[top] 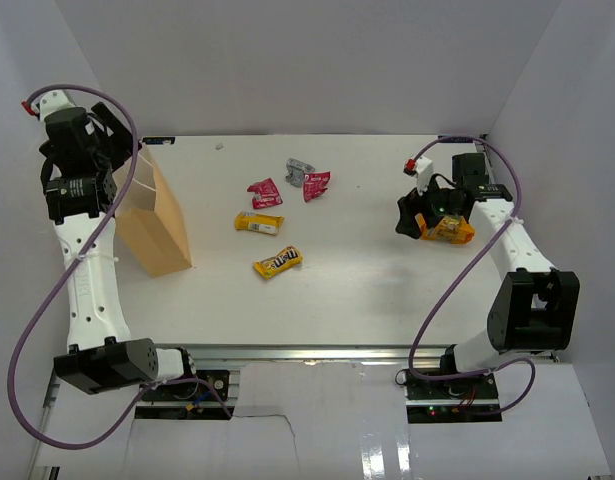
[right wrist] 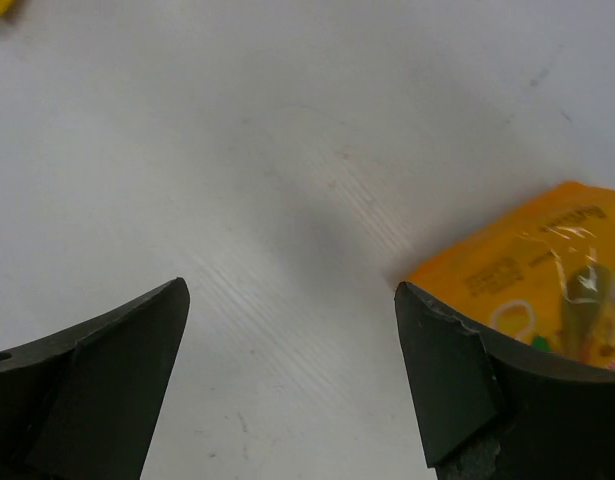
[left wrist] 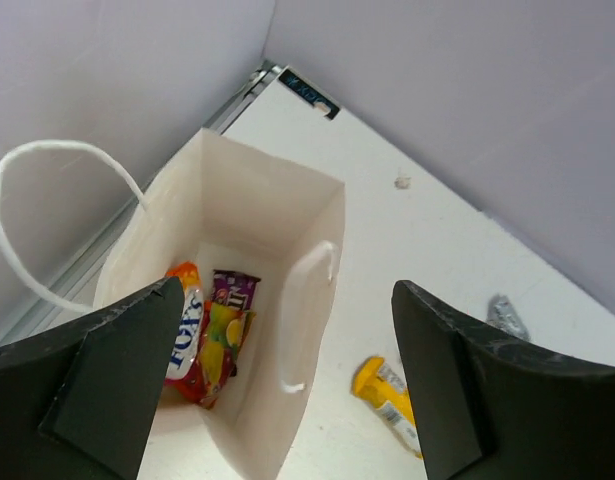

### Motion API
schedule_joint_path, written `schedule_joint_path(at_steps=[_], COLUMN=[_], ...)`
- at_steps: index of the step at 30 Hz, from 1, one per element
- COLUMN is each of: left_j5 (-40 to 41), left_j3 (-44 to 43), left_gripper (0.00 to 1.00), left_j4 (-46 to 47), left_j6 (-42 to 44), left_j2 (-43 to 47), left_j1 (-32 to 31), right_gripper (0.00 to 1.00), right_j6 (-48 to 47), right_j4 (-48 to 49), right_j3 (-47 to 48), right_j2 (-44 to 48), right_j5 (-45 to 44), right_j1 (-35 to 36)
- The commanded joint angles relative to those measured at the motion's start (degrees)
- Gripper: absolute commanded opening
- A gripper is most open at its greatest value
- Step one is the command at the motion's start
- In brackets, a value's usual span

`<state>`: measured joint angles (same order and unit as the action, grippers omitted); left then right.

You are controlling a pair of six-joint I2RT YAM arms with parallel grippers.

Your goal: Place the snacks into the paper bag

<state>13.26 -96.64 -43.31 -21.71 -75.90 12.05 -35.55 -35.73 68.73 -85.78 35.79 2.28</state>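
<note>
The tan paper bag (top: 157, 225) stands open at the table's left. My left gripper (left wrist: 287, 290) hangs open just above its mouth, with nothing between the fingers. Inside the bag lie an orange-pink candy bag (left wrist: 190, 335) and a purple packet (left wrist: 234, 290). On the table's middle lie two yellow packets (top: 259, 222) (top: 277, 262), two red wrappers (top: 265, 193) (top: 316, 184) and a grey wrapper (top: 297, 170). At the right, my right gripper (right wrist: 287, 290) is open over the table, and its right finger hangs above the edge of an orange pouch (right wrist: 532, 275).
White walls close in the table on three sides. A black bracket (left wrist: 309, 90) sits at the back left corner beyond the bag. One white cord handle (left wrist: 47, 200) loops up toward the left wall. A small white speck (top: 219, 146) lies near the back edge.
</note>
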Motion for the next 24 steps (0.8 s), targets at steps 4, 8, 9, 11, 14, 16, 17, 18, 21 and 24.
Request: schedule_joint_path(at_steps=[4, 8, 9, 11, 14, 16, 17, 18, 21, 24], left_j5=[-18.4, -31.5, -37.5, -42.2, -48.0, -47.2, -46.7, -46.1, -44.6, -42.2], left_j3=[-2.6, 1.6, 3.6, 5.4, 7.7, 8.8, 9.4, 10.1, 14.9, 20.6], left_gripper=[0.98, 0.98, 0.98, 0.98, 0.98, 0.98, 0.98, 0.98, 0.96, 0.93], left_j4=[4.6, 10.4, 11.6, 14.6, 15.8, 15.8, 16.1, 16.5, 20.0, 25.5], left_j6=[0.6, -2.5, -3.7, -8.0, -10.4, -10.9, -11.3, -12.9, -16.2, -21.2], left_j2=[5.2, 7.3, 7.8, 8.1, 7.2, 6.4, 5.9, 5.2, 4.4, 3.3], left_j1=[-0.2, -1.3, -1.7, -2.6, -6.6, -12.8, -15.2, -18.9, -25.7, -31.5], right_gripper=[0.95, 0.97, 0.98, 0.98, 0.98, 0.97, 0.95, 0.94, 0.82, 0.62], right_j6=[-4.2, -12.7, -14.2, -19.3, -23.9, -26.1, -26.8, -27.7, -28.0, -28.0], right_j4=[6.2, 6.4, 6.0, 6.8, 7.4, 7.2, 7.2, 7.2, 6.9, 6.2], right_j3=[2.2, -0.3, -0.4, -0.8, 0.0, 1.8, 2.3, 2.5, 3.3, 2.4], right_j2=[-1.4, -3.1, -4.0, -5.6, -8.4, -10.2, -11.7, -12.5, -15.1, -15.9], right_j5=[-33.2, -40.6, -41.0, -41.6, -41.8, -40.9, -40.3, -40.2, -39.9, -38.6], right_j1=[-0.2, -0.1, -0.2, -0.2, -0.3, -0.6, -0.6, -0.6, -0.8, -1.1])
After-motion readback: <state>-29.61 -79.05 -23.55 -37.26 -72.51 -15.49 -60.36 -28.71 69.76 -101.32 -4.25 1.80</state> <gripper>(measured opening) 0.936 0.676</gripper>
